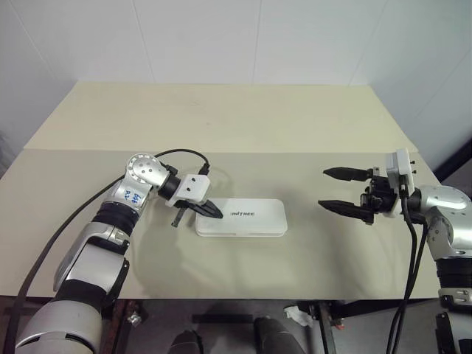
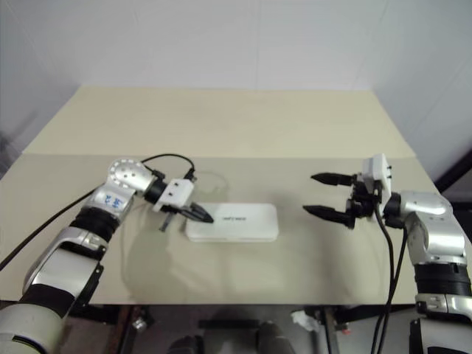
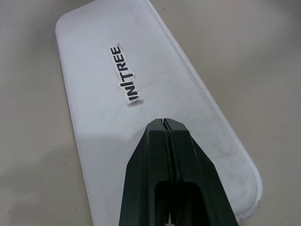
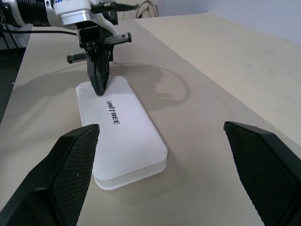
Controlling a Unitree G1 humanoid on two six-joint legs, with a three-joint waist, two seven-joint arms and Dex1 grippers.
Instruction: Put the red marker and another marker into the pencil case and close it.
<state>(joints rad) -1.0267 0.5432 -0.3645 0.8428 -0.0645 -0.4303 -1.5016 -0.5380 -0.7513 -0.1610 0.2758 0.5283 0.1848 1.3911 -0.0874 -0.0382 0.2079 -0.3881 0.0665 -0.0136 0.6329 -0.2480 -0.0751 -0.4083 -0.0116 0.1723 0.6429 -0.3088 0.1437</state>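
Note:
The white pencil case (image 1: pixel 247 218) lies closed and flat on the table, its dark logo facing up. My left gripper (image 1: pixel 216 214) is shut with nothing between its fingers. It slants down onto the left end of the lid (image 3: pixel 155 84), and its tips (image 3: pixel 163 123) seem to touch it. My right gripper (image 1: pixel 323 189) hovers open and level to the right of the case, a hand's width away, pointing at it. From the right wrist, its two fingers (image 4: pixel 70 174) frame the case (image 4: pixel 127 132) and the left gripper (image 4: pixel 100 89). The red marker and the other marker are out of view.
The beige table (image 1: pixel 221 125) has a seam running across behind the case and a white wall at its far edge. A black cable (image 1: pixel 184 153) loops from my left wrist just behind the case. The table's front edge lies close below the case.

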